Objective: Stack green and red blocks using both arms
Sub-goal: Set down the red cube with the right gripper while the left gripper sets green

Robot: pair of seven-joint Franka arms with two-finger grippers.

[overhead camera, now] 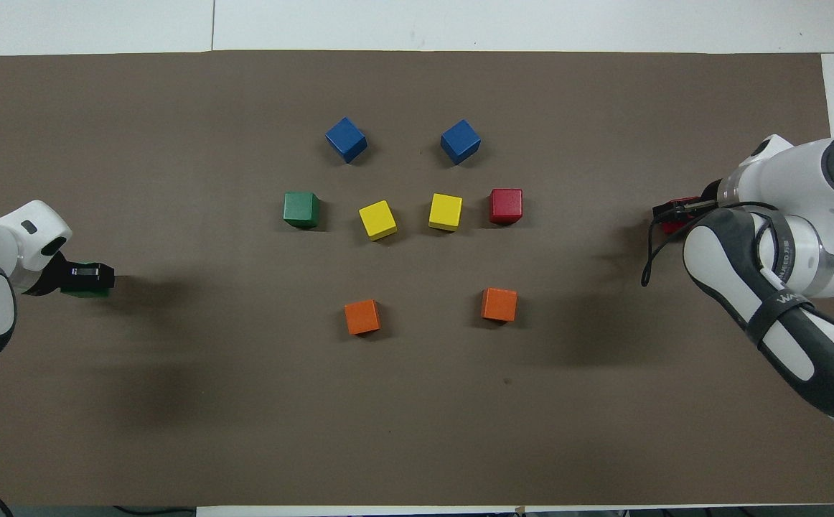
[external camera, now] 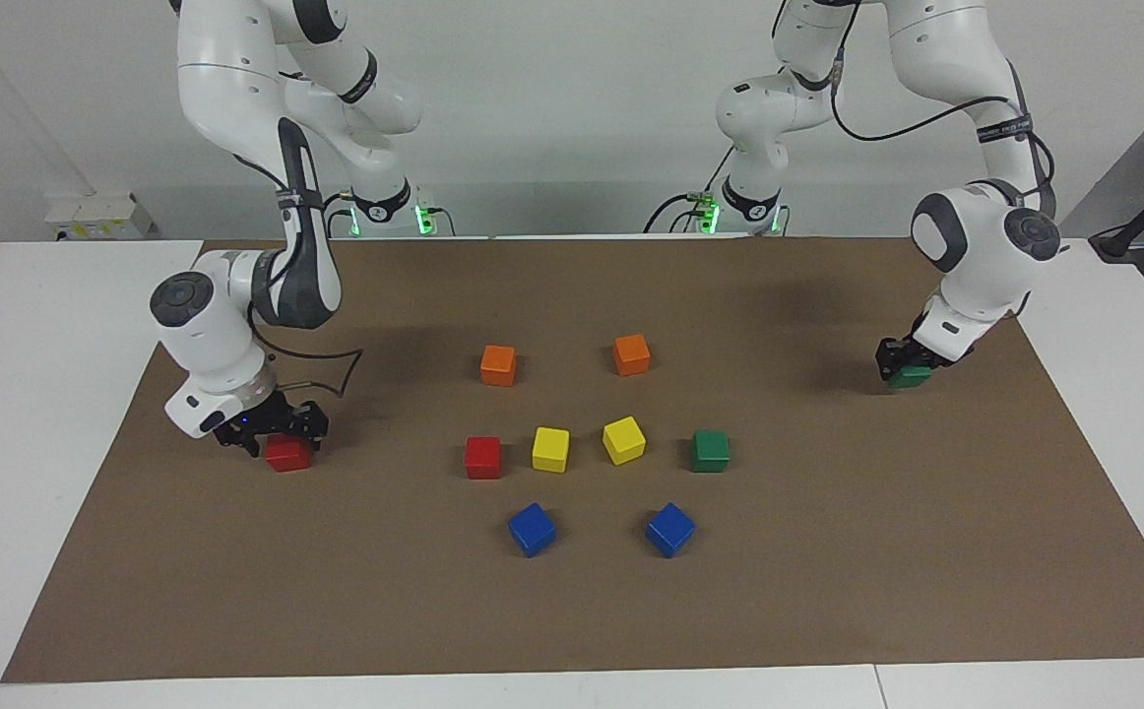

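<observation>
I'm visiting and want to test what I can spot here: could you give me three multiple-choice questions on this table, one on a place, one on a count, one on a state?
1. Which cubes lie nearest the robots?
A. blue
B. orange
C. yellow

2. How many cubes are there in all?
A. eight
B. nine
C. ten

3. What is the right claw doing?
A. hanging high over the yellow cubes
B. down at a red cube at its own end of the brown mat
C. resting on a blue cube

Answers:
1. B: the orange cubes sit highest in the facing view.
2. C: eight in the middle group, plus the red cube and green cube at the ends.
3. B: the right claw is low at that red cube; the left claw is likewise at the green one.
</observation>
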